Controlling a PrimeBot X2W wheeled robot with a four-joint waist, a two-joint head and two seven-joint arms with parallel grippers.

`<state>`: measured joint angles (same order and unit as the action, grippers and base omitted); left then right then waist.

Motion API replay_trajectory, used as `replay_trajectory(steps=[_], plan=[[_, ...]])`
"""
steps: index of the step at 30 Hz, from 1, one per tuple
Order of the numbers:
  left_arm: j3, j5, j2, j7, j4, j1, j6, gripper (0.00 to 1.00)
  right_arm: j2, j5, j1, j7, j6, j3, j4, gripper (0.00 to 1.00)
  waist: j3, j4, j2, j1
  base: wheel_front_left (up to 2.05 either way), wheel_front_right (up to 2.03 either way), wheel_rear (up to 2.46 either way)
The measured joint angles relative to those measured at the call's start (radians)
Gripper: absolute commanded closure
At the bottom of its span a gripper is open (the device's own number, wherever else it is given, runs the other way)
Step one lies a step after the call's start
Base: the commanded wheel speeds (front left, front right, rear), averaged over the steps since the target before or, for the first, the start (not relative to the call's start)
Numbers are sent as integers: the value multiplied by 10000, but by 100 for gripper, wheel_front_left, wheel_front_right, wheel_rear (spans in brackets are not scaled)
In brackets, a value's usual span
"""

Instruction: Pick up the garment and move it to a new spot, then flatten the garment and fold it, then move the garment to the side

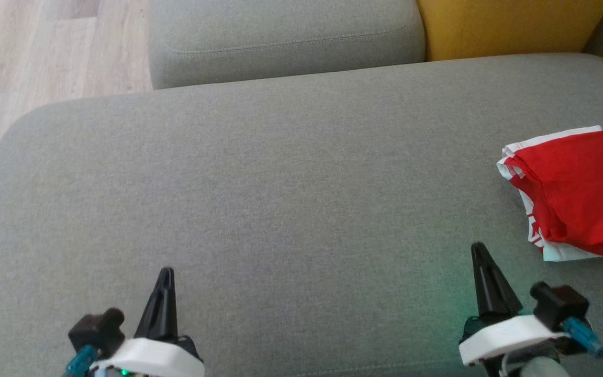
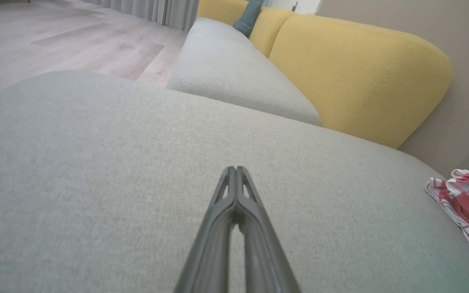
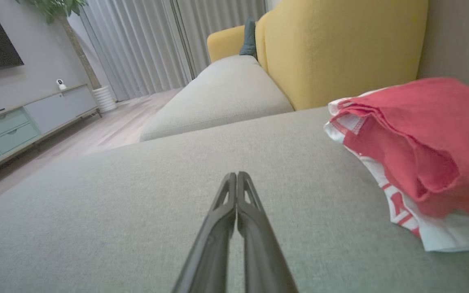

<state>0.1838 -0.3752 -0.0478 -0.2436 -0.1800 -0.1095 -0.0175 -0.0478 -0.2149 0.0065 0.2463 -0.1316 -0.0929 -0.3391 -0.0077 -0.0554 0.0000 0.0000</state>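
Operator: Where is the garment?

Spotter: Your garment [image 1: 573,193] lies on the wide grey seat cushion [image 1: 280,183], at its far right in the head view, where the picture's edge cuts it off. It is red with white trim, loosely layered, and the white edges show at its left and lower sides. In your right wrist view the garment [image 3: 413,150] lies to the right of the fingers, with its layers gaping open toward the camera.

Operator: Is either gripper on it?

Spotter: No. Your right gripper [image 1: 478,248] is near the garment, just below and left of it in the head view, and apart from it. In its own wrist view the right gripper [image 3: 236,175] has both fingers pressed together at the tips, pinching nothing, with bare cushion under them. Your left gripper [image 1: 166,272] is well apart from the garment, at the lower left. Its wrist view shows the left gripper [image 2: 236,169] with the tips closed against each other, and the garment [image 2: 468,207] far off at the right edge.

Operator: Do the tips touch the cushion?

Spotter: You cannot tell that from these views.

Operator: And behind the cushion?

Spotter: A second grey seat [image 1: 280,36], a yellow backrest [image 1: 511,26] and a wood floor [image 1: 29,52].
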Motion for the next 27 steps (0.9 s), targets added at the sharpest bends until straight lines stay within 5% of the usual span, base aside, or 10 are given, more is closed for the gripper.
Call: replay_trajectory(steps=[27], plan=[[-337,-2815,-33,635,-192,176,272,100,-8,-3154,23,-621,0,297,96,100,25,122,0,0,0,0,0]])
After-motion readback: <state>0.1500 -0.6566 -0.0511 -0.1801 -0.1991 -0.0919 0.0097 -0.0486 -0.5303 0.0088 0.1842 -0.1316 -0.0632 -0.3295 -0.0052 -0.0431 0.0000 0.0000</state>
